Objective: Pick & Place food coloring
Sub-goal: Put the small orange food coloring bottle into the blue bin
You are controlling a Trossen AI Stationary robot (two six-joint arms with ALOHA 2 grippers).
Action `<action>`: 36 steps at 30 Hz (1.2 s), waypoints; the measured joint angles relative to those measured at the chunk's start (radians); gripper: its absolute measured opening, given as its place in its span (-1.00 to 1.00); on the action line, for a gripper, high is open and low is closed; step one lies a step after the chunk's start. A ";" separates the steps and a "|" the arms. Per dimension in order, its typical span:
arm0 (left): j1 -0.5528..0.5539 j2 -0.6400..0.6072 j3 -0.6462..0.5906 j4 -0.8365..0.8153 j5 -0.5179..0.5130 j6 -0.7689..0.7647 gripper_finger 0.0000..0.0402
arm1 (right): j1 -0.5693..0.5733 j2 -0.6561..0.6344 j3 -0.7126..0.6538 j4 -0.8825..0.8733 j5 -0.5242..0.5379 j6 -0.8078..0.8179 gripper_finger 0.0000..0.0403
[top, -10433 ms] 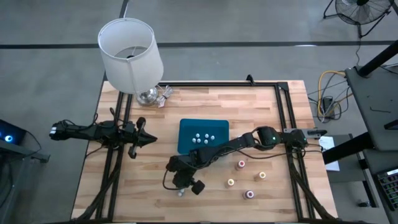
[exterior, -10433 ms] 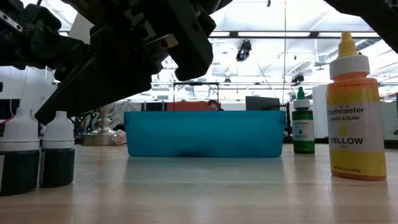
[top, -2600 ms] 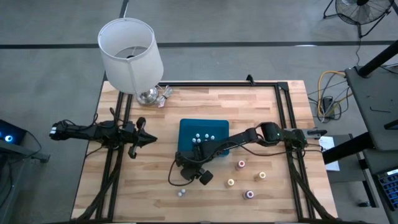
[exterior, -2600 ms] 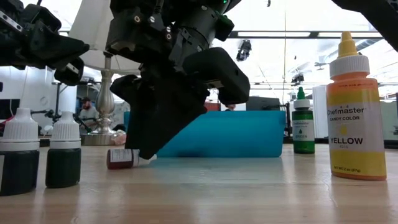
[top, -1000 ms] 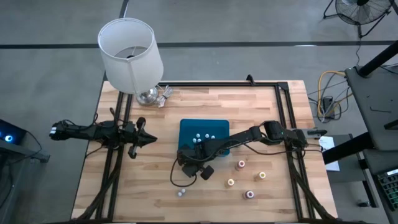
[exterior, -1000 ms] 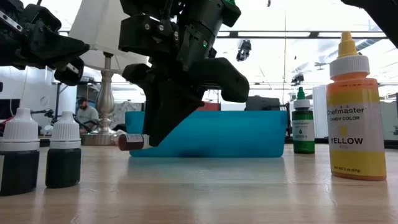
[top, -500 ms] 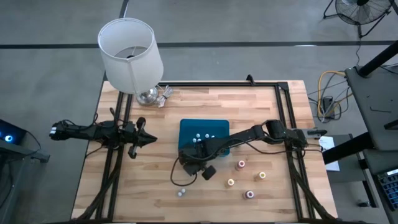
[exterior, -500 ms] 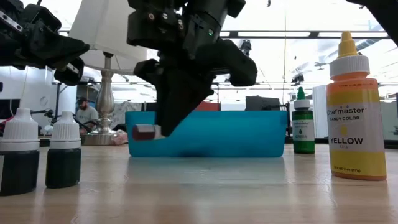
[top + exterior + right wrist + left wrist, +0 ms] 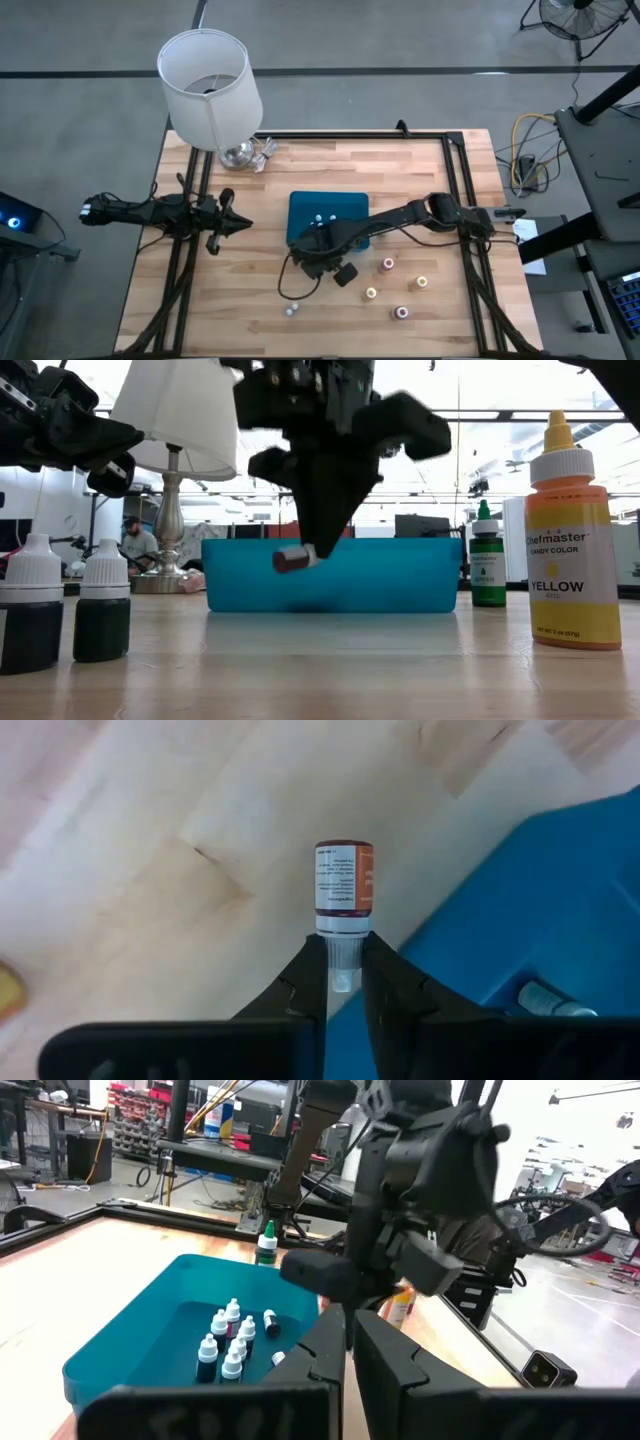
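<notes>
My right gripper (image 9: 318, 250) hangs just before the near edge of the blue tray (image 9: 345, 205) and is shut on a tiny dark-red food coloring bottle (image 9: 290, 561) with a white cap. Several white-capped bottles lie in the tray (image 9: 228, 1342). Small bottles with coloured tops stand on the wood to the right (image 9: 389, 264). Two tiny bottles stand nearer the front (image 9: 290, 310). My left gripper (image 9: 240, 224) waits at the table's left, shut and empty, pointing at the tray. My right gripper pinches the bottle's white cap end (image 9: 343, 952) between its two fingertips, coming from above and pointing down. The bottle's dark body (image 9: 344, 878) sticks out level beyond the fingers. It is lifted clear of the table, in front of the tray's near wall (image 9: 400, 575).
A lamp with a white shade (image 9: 208, 85) stands at the far left corner. In the low view two dark bottles with white caps (image 9: 65, 605) stand at the left. A big yellow bottle (image 9: 572, 540) and a green one (image 9: 487, 560) stand at the right. Black frame rails run along the table's sides.
My right gripper has risen and gone toward the table's right, along the tray's near wall, staying shut on the dark-red bottle. The bottle, close above the wood a second ago, now hangs level and higher.
</notes>
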 joint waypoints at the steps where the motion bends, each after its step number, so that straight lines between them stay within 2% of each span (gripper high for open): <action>1: 0.000 0.000 0.000 0.000 0.000 0.000 -1.00 | 0.005 0.000 0.013 -0.012 0.000 0.009 -0.83; 8: 0.000 0.000 0.000 0.000 0.000 0.000 -1.00 | 0.039 0.000 0.073 -0.111 -0.001 0.094 -0.82; 23: 0.000 0.000 0.000 0.000 0.000 0.000 -1.00 | 0.057 0.022 0.059 -0.332 -0.019 0.207 -0.81; 36: 0.000 0.000 0.000 0.000 0.000 0.000 -1.00 | 0.055 0.023 -0.049 -0.380 -0.018 0.248 -0.81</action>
